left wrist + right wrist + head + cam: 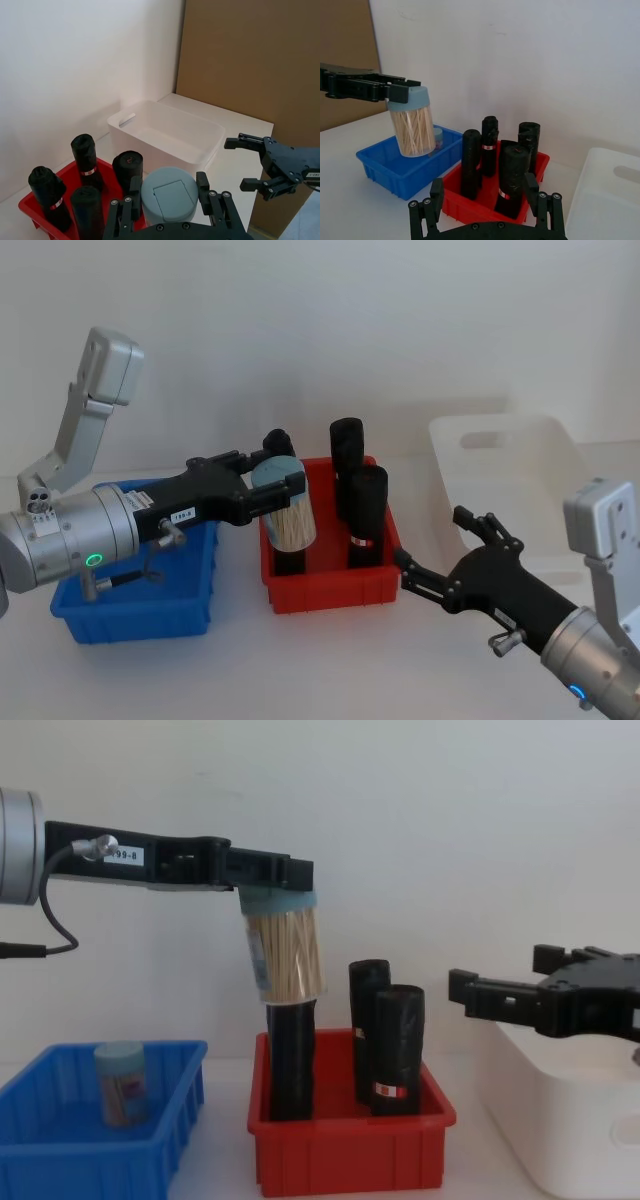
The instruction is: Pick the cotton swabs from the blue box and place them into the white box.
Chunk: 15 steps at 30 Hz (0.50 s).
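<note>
A cotton swabs jar (286, 508) with a pale blue cap hangs tilted above the left end of the red bin, and my left gripper (278, 480) is shut on its cap. From the side, the jar (287, 955) sits well above the bin floor, in front of a black roll. Its cap (168, 196) shows between the left fingers. A second swabs jar (122, 1082) stands in the blue box (100, 1152). My right gripper (432, 536) is open with nothing in it, just left of the white box (520, 455) and near the red bin's right end.
The red bin (330, 592) holds several tall black rolls (366, 510) and stands between the blue box (140, 622) and the white box (560, 1145). A brown board (240, 60) stands beyond the table's right end.
</note>
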Each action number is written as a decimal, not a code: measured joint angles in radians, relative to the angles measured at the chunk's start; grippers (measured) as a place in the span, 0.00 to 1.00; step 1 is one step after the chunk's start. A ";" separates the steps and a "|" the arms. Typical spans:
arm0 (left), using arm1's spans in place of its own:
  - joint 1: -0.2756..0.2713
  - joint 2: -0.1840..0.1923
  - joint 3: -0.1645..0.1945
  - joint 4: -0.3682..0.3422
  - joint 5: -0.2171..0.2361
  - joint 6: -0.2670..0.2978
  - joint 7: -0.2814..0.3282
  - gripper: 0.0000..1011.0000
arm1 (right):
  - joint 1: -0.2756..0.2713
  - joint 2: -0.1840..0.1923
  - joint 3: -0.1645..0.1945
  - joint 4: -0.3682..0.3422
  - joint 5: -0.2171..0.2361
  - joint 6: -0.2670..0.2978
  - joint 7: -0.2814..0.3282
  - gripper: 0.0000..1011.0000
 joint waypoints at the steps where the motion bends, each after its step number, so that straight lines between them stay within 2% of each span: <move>1: 0.000 0.000 0.000 0.000 0.000 0.000 0.000 0.66 | 0.006 -0.004 -0.005 -0.001 -0.005 0.008 0.017 0.99; 11: -0.001 0.000 0.000 -0.001 -0.001 0.001 -0.003 0.66 | 0.069 -0.056 -0.047 0.010 -0.053 0.077 0.135 0.99; 15: -0.001 0.000 0.000 -0.002 -0.002 0.002 -0.004 0.66 | 0.116 -0.095 -0.071 0.038 -0.084 0.116 0.185 0.99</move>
